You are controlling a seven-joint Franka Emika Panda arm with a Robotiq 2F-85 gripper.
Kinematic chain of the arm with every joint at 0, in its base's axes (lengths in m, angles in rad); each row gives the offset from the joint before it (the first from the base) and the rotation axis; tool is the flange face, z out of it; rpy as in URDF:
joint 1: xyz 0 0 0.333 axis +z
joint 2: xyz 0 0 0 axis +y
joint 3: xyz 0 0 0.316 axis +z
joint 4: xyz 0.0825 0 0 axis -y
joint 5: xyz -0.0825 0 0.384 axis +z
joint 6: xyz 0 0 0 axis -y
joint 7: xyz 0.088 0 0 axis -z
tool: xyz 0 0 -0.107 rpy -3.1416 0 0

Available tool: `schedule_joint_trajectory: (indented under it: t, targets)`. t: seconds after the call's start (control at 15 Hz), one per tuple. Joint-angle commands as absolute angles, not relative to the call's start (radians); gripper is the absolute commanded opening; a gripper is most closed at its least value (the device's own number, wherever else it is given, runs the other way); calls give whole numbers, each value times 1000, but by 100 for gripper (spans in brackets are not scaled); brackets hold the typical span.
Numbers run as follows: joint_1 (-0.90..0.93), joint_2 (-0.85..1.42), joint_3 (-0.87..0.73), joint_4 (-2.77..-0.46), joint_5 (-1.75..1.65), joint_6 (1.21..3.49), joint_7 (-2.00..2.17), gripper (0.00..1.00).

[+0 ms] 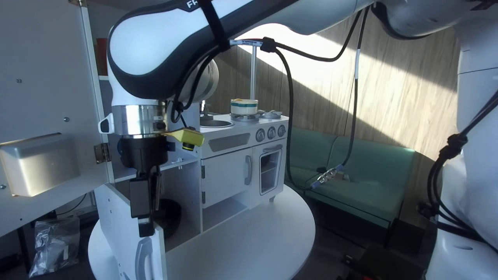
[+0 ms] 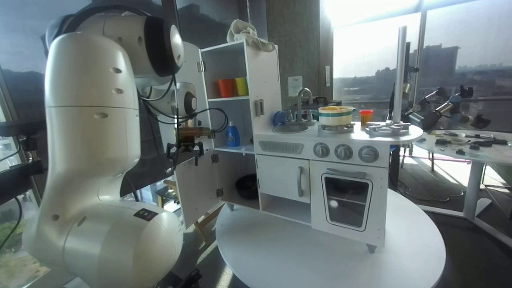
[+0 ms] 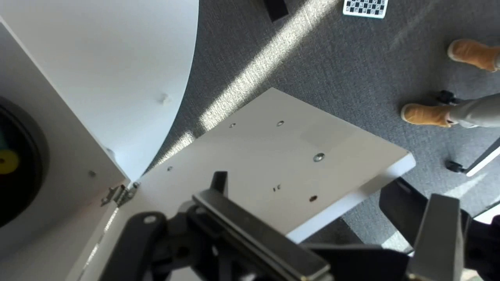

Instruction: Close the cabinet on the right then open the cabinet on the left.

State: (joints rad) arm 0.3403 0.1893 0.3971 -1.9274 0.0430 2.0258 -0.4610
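At the bottom of the wrist view, the jaws stand apart; the edge of the left door shows between them. Contact cannot be determined. Left of centre in an exterior view, this door stands open. Near the centre of both exterior views, the right door is closed, beside the oven and below the counter.

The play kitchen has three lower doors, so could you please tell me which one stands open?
The leftmost lower door in both exterior views, nearest the claw, stands open, angled outward; the middle door and the oven door sit closed.
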Motion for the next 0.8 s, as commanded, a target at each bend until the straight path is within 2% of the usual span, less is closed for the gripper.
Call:
schedule_joint_trajectory:
  t: [0.0,0.47,0.73]
  targets:
    - [384,250,424,-1812,11,1987,-485,100]
    - [366,260,437,-1701,112,1873,-586,100]
    - [358,267,414,-1628,140,1736,-542,100]
